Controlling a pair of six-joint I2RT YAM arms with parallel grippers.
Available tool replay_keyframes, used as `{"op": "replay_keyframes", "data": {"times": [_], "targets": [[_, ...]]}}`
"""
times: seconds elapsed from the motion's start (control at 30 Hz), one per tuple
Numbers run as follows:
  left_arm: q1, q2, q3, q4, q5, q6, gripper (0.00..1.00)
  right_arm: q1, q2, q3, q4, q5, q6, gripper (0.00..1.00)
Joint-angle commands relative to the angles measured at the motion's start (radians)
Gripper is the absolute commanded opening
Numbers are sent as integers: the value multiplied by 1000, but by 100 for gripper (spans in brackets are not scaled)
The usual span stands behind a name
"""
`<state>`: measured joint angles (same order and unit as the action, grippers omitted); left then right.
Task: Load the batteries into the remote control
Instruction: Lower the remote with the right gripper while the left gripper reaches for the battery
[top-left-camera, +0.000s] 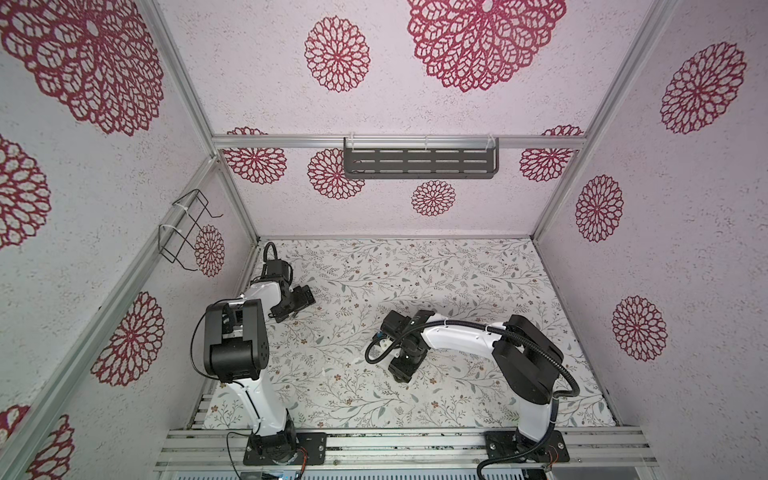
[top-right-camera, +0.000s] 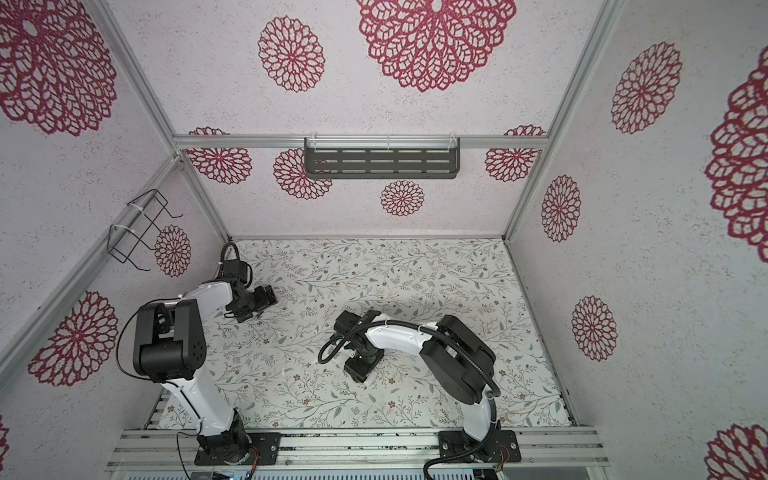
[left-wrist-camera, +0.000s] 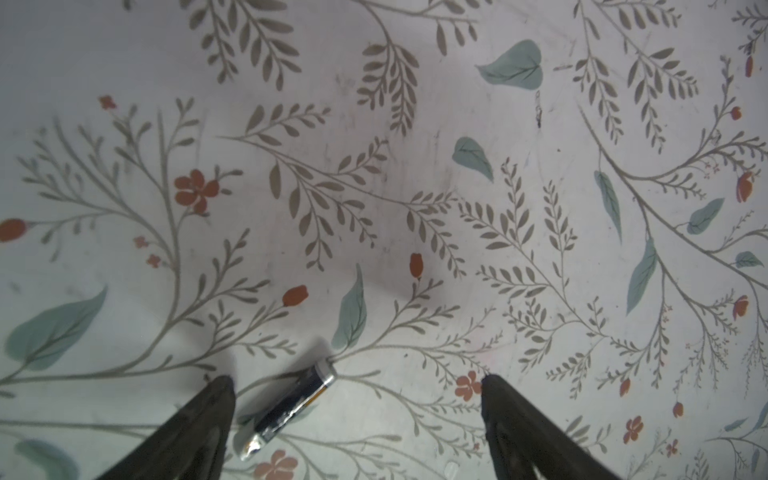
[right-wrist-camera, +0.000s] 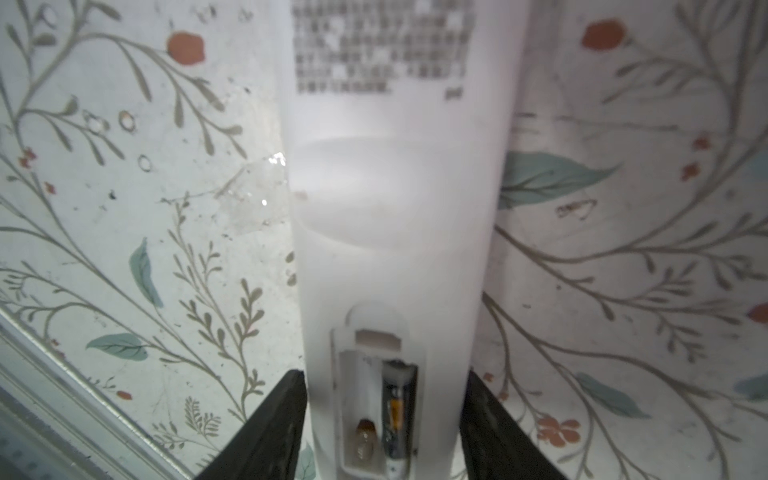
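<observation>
Visibly white remote control (right-wrist-camera: 395, 208) back-up, one dark battery (right-wrist-camera: 399, 407) seated — right gripper (right-wrist-camera: 384, 374) flanking, grip unclear; left gripper (left-wrist-camera: 357, 380) spread.

Enclosure interior. The workspace is being bounded by pale textured walls (top-left-camera: 291, 208) printed with crimson floral medallions and framed by aluminium rails (top-left-camera: 291, 142). A dark slotted shelf (top-left-camera: 419, 163) is being carried on the rear rail, and a black wire rack (top-left-camera: 185, 230) on the left wall. The floor is being covered by a leaf-and-blossom patterned sheet (top-left-camera: 457, 274) under soft, even light.
</observation>
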<state>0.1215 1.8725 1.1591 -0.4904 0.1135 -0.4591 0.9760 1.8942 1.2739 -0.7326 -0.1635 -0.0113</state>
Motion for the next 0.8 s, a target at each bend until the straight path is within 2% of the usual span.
{"op": "replay_keyframes", "data": {"times": [0.0, 0.2, 0.37, 0.67, 0.77], "targets": [[1, -7, -24, -10, 20, 6, 94, -5, 8, 10, -13, -16, -15, 63], [0, -11, -36, -9, 29, 5, 91, -9, -41, 7, -5, -10, -9, 66], [0, -7, -24, -42, -7, 7, 85, -13, -90, 4, -1, 4, 0, 67], [-12, -18, -29, -73, -3, 19, 69, -46, -181, -8, -7, 24, -5, 68], [-13, -12, -26, -85, -13, 17, 59, -61, -209, -12, -13, 43, -7, 68]]}}
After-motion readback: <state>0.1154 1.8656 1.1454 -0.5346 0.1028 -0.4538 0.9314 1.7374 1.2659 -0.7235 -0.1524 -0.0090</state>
